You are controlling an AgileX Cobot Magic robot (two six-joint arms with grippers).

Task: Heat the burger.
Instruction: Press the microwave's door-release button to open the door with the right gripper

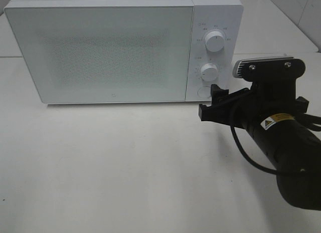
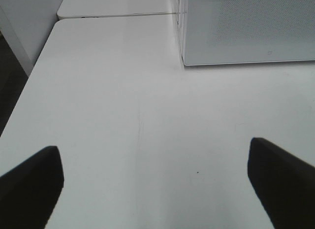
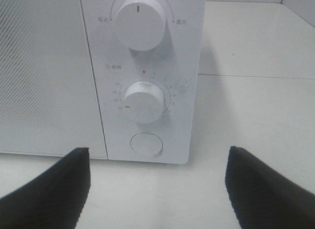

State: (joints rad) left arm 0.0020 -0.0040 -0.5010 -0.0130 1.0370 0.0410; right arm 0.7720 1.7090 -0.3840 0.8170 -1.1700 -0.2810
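Observation:
The burger is out of view in every frame. A white microwave [image 1: 100,52] stands at the back of the table with its door shut. My right gripper [image 1: 209,101] hangs open just in front of its control panel, with nothing between the fingers. In the right wrist view, the right gripper [image 3: 157,189] faces the lower knob [image 3: 142,102] and the round button [image 3: 146,144], a short gap away. My left gripper [image 2: 155,184] is open over bare white table, with the microwave's [image 2: 246,27] front corner ahead of it. The exterior view does not show the left arm.
The panel carries an upper knob [image 1: 214,41], a lower knob [image 1: 209,71] and a round button [image 1: 203,91]. The white table [image 1: 100,163] stretches in front of the microwave. Its left edge [image 2: 29,86] drops off to a dark floor, and a seam [image 2: 118,15] runs behind.

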